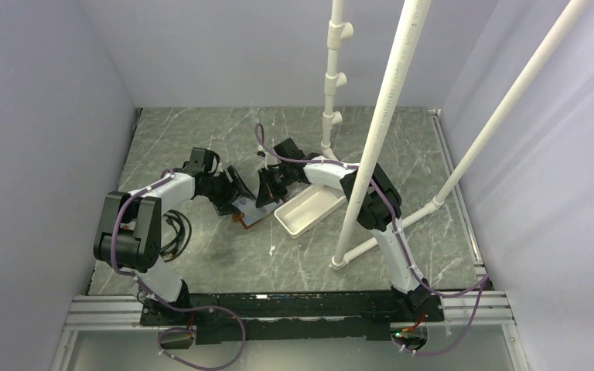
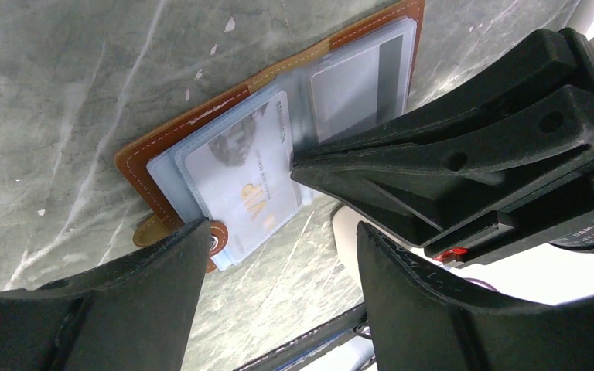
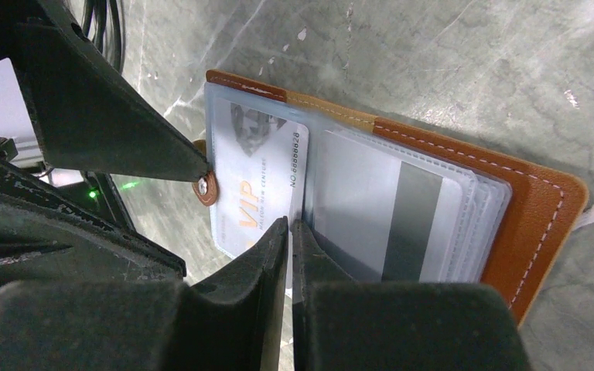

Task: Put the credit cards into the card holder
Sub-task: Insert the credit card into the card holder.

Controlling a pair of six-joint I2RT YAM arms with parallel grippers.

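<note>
The brown leather card holder (image 1: 249, 213) lies open on the marble table, its clear sleeves facing up (image 2: 147, 154) (image 3: 537, 209). A pale credit card marked VIP (image 3: 255, 182) (image 2: 240, 189) sits in the left sleeve. Another card with a dark stripe (image 3: 390, 209) (image 2: 352, 85) sits in the right stack of sleeves. My right gripper (image 3: 290, 226) (image 2: 298, 164) is shut, its tips down at the fold between the two cards. My left gripper (image 2: 282, 228) stands open just beside the holder, one fingertip (image 3: 201, 171) touching the snap tab (image 3: 206, 188).
A long white tray (image 1: 309, 209) lies right of the holder, close behind my right gripper. White pipes (image 1: 379, 131) rise from the table at the right. A coil of black cable (image 1: 176, 232) lies beside the left arm.
</note>
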